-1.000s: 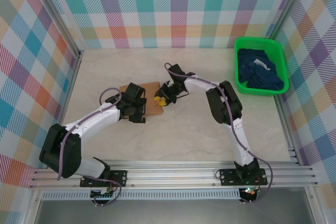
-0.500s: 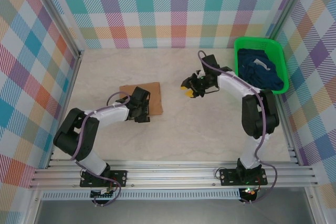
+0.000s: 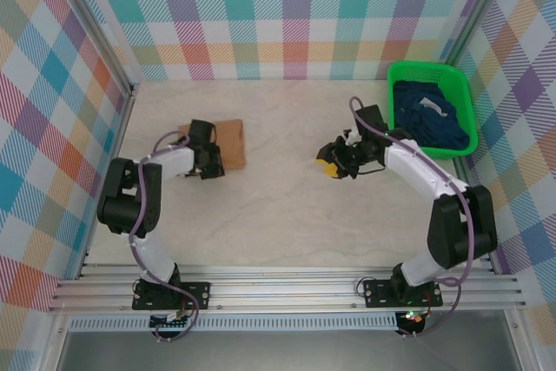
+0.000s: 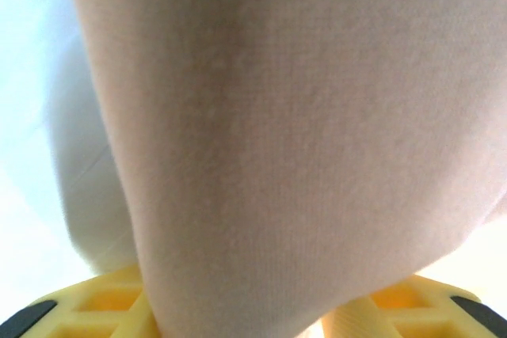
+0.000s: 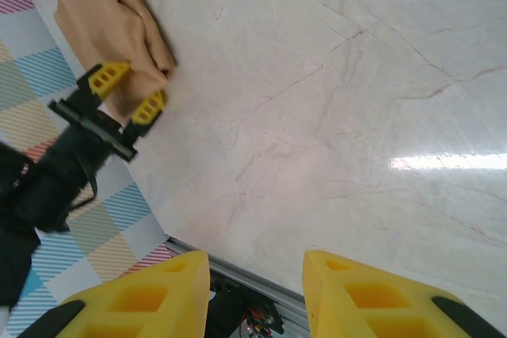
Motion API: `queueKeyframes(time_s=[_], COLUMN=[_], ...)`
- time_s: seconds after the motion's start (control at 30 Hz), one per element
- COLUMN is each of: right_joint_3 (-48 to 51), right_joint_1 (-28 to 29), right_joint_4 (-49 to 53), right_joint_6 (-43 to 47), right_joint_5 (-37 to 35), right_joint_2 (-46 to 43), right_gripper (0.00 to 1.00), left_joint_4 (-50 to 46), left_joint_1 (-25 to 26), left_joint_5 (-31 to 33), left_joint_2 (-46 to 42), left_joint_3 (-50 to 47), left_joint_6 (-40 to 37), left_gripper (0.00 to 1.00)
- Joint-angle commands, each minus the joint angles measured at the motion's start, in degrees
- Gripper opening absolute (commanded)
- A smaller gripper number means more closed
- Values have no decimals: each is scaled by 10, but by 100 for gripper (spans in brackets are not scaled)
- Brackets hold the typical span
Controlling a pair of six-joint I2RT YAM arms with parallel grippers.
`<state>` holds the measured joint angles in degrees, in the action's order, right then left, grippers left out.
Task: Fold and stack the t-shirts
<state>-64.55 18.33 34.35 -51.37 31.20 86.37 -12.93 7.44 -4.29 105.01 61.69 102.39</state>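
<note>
Tan-orange t-shirt (image 3: 230, 141) sits folded into a small flat rectangle on the table's (image 3: 287, 206) left half, toward the back; plain tan face up; edges roughly straight in the top view. Left gripper (image 3: 212, 159) is at its near-left edge, clamped on a fold of the cloth. Left wrist view: fine-knit, matte fabric (image 4: 301, 140) bulges up between the yellow plastic fingers (image 4: 87, 310), soft rounded fold, no hard creases. Right wrist view confirms it: left gripper (image 5: 127, 93) has tan cloth (image 5: 103, 13) pinched between its yellow tips, with the cloth rumpled and draping there.

Right gripper (image 3: 327, 165) is right of centre, well apart from the shirt; fingers spread, nothing between them. In its own camera (image 5: 255, 271) the two blocky yellow fingers frame bare tabletop (image 5: 356, 116). Table surface is pale and marble-like, with thin veins and a glossy light streak.

Navy t-shirts (image 3: 427, 119) lie crumpled in a heap inside the green mesh basket (image 3: 426, 65) at the back-right corner, with a pale bit showing among the dark folds. Basket is rigid plastic, rectangular, with a raised rim. Walls (image 3: 287, 15) are pastel plaid.
</note>
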Motion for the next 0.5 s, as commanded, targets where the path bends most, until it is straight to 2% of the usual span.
queueKeyframes(time_s=[0.0,0.27,0.47], right_joint_3=[24,67,64], right_joint_1=[-4,-16,-20], right_joint_4=[33,40,51], right_joint_6=[8,-16,-17], right_joint_5=[-11,-18,-26], right_joint_2=[-39,-97,-102], right_gripper=[36,36,36], left_joint_4=[-50,-136,-173], left_joint_1=[-76,-187,-229], left_joint_5=[18,-59,-89], left_joint_2=[58,239,324], left_joint_3=[60,313,438], left_joint_6=[-123,-295,-342], left_gripper=[44,41,41])
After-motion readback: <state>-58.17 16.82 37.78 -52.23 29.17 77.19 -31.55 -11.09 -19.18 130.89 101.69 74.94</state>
